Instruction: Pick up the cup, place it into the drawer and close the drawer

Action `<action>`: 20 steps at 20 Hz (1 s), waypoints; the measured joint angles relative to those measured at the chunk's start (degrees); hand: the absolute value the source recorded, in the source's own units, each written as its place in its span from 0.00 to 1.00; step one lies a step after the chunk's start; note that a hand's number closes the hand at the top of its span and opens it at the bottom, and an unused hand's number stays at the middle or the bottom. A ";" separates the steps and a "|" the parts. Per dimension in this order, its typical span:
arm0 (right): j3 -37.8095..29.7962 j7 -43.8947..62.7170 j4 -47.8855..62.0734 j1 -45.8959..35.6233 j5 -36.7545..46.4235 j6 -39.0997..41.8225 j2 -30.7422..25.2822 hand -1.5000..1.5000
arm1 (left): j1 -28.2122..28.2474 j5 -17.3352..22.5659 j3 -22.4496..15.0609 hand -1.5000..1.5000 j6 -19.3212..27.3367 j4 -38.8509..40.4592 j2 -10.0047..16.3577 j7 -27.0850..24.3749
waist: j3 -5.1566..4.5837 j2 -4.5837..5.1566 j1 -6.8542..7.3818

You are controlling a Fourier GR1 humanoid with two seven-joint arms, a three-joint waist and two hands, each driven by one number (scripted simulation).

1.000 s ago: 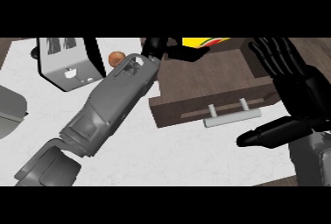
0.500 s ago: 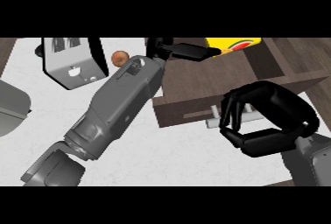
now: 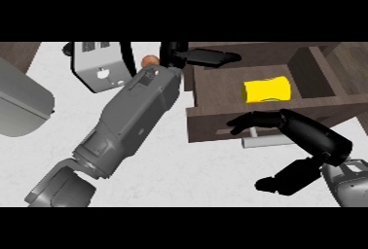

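- Right robot hand: it comes in from the lower right with its fingers stretched out and a little bent, tips on the front of the drawer. Thumb spread wide below. It has hold of nothing.
- The pale bar handle sits just under those fingers. They are not wrapped round it, as far as we see.
- Left robot hand: at the top of the view, on a long grey forearm. Fingers straight and reaching over the drawer's far left corner. It carries nothing.
- Cup: inside the drawer, right of middle, apart from both hands.
- Progress, our read: the pick and place are done, since the cup is in the drawer and free of any grip. The drawer stands wide open, so closing it is what remains.
- We judge the right robot hand is set to push the front panel in. The left fingers would need to clear the drawer first.
- Cup look: bright yellow, short and squat, with a faint greenish mark along its lower edge. We can't tell if it is upright or on its side.
- Drawer: dark brown wood, box-shaped.
- Around it: white mottled counter, a toaster at upper left, and a grey rounded vessel at the left edge.
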 measured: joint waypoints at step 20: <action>3.58 -24.63 54.71 -16.20 27.49 -19.55 6.43 1.00 | 13.75 2.01 1.79 0.00 -8.84 -10.77 5.95 -2.17 | 0.08 -0.27 9.98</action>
